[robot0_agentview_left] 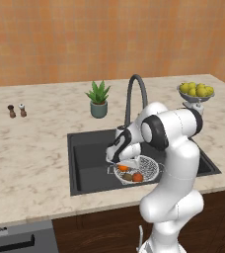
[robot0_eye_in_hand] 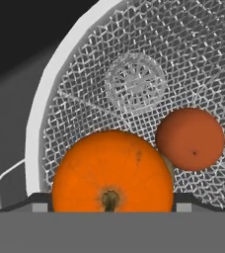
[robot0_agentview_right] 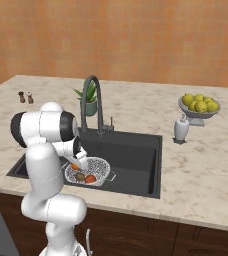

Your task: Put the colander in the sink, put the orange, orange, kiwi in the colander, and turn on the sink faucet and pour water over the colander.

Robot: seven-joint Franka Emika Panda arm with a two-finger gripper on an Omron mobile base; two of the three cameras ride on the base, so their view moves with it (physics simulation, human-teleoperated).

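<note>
You see a silver-white wire-mesh colander at the hand view's centre, holding smooth matt oranges. The sink is matt dark grey; the counter, left, is speckled polished stone.

Marble-look counter, light beige with grey veining, runs the full width; orange-tan wall behind it. Small potted plant, spiky green leaves in a grey-green pot, stands far side, roughly centre. Two tiny shakers, one dark, one light-topped, sit just beside each other far left, well apart from the plant. Pedestal bowl of yellow lemons is far right. White soap dispenser sits nearer than that bowl, close to it. Dark wood cabinet fronts run below the counter edge. Grey appliance with a dark handle slot sits at near left, under the counter.
</note>
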